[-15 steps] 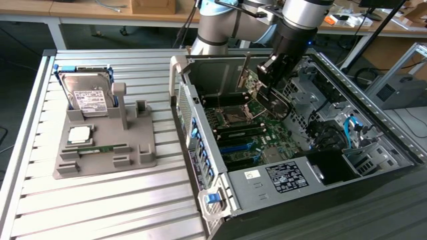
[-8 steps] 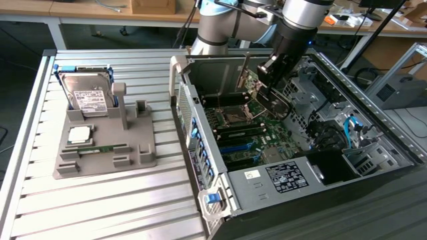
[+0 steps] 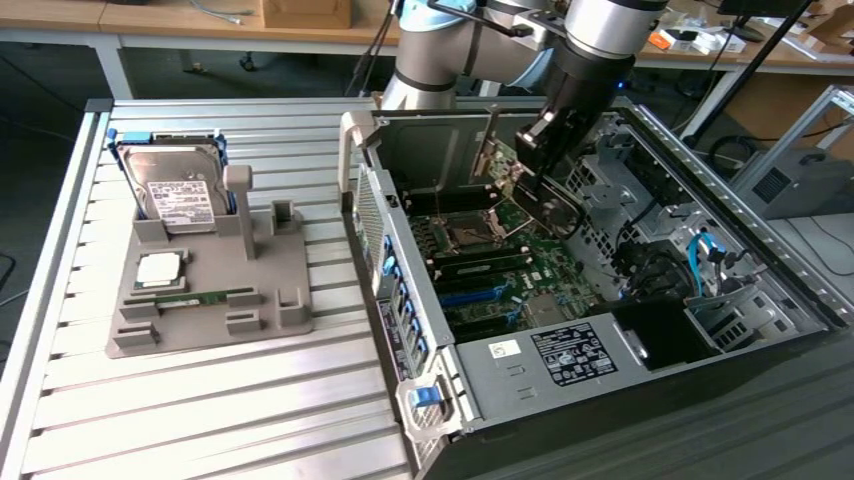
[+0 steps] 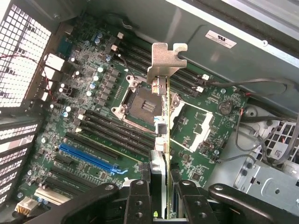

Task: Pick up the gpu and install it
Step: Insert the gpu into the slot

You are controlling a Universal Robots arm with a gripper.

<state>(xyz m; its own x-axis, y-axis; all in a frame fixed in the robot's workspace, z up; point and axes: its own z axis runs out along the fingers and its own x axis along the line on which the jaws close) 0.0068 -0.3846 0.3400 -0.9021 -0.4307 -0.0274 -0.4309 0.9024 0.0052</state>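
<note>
Gripper [image 4: 161,189]: two dark fingers pressed onto the flat faces of the gpu [image 4: 162,121], pinching it so the thin card hangs edge-on below the wrist.
Gpu position: held in the air inside the open computer case [image 3: 378,200], over the motherboard [image 4: 98,107]. It looks clear of every slot, and its metal bracket [image 4: 164,58] is the end farthest from the fingers.
Reason for the hold: gripping the faces probably leaves the connector edge free and keeps the card square to the board.
Arm [image 3: 601,40]: reaches down from above into the far part of the case.
Case: lies on its side with the panel off and the open face up, which likely gives access from above.
Case contents: the motherboard with an empty processor socket [image 4: 140,100], rows of black memory slots [image 4: 112,128], a long blue slot [image 4: 91,158], and blue cables [image 3: 701,255] toward the exterior view's right.
Grey holder [image 3: 274,290]: sits on the slatted table [image 3: 200,420] at the exterior view's left, well apart from the case.
Holder contents: a hard drive [image 3: 180,195] standing upright at the far end, a processor chip [image 3: 160,268] lying flat, and a memory stick [image 3: 194,297] in a groove just nearer. The shaped recesses seem meant to keep each part in a fixed spot.
</note>
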